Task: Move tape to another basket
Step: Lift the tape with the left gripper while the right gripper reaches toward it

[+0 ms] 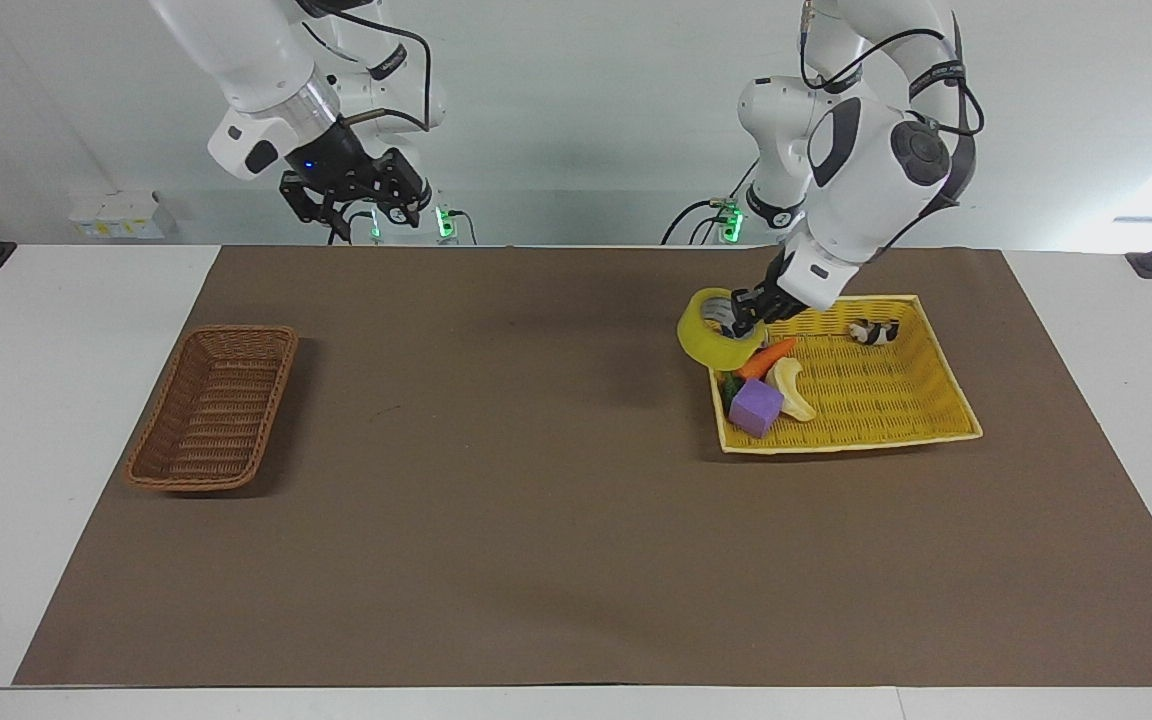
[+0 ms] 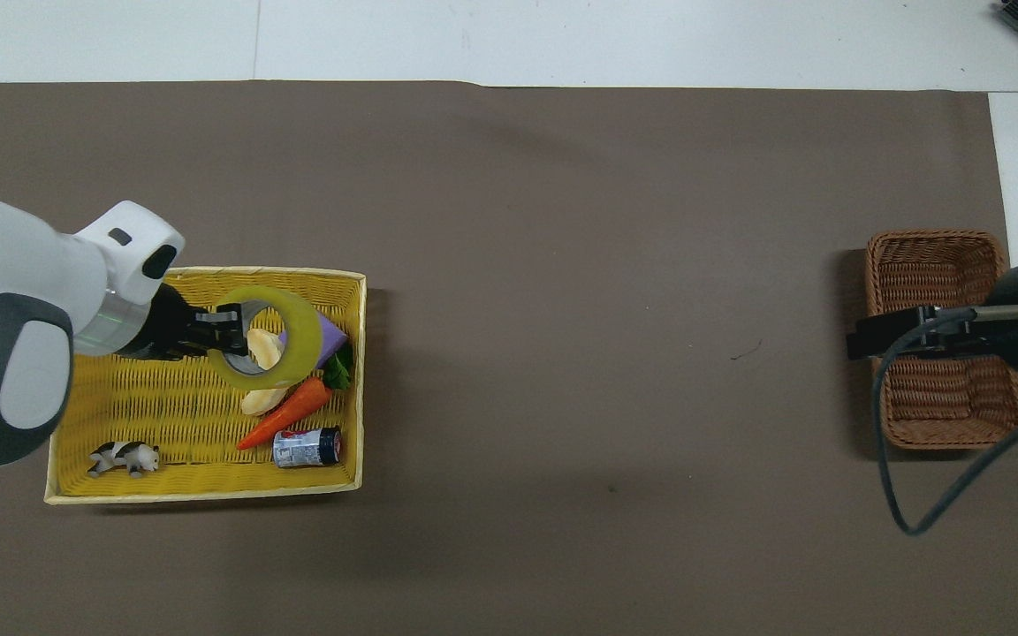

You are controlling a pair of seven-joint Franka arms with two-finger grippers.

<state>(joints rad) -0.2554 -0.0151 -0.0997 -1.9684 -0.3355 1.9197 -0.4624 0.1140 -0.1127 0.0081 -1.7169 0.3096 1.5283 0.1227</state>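
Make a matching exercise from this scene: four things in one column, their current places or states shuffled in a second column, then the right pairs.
Things
1. tape
2. basket
3. toy cow
4. purple block

Places or states
A. lies in the yellow tray, at the end away from the other items
B. held in the air by the left gripper
C. beside the carrot's leafy end
D. holds nothing

Pairs: 1-B, 2-D, 3-A, 4-C

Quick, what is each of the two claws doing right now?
Left gripper: shut on the tape, lifted over the yellow tray.
Right gripper: open, holding nothing, moving through the air toward the middle of the table.
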